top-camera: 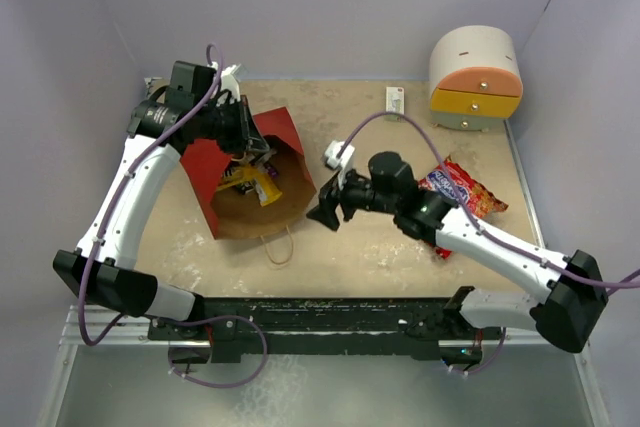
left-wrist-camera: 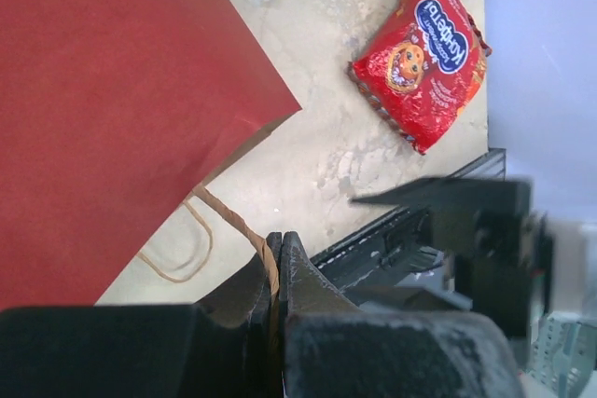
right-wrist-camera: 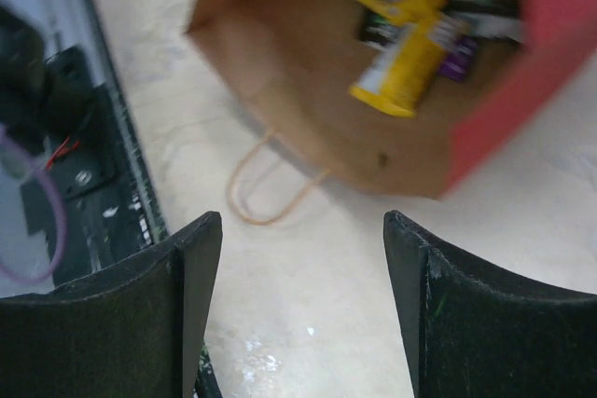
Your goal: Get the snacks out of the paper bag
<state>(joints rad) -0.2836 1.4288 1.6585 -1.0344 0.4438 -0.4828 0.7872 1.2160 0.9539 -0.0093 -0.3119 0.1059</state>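
Risks, as we judge them: the paper bag (top-camera: 205, 172), lying on its side on the table (top-camera: 390, 257), may slide or crumple if the right claw (right-wrist-camera: 303, 230), jaws spread wide before its mouth, pushes in. The left claw (left-wrist-camera: 278, 253), pinched shut on one thin string handle (left-wrist-camera: 233, 221), could tear it. We note a matte, sandy table; stiff creased paper, red outside, brown within; a glossy, crinkled red crisp packet (top-camera: 470, 192) already out, well apart from the bag; small slick candy bars (right-wrist-camera: 406, 53), yellow and dark, inside.
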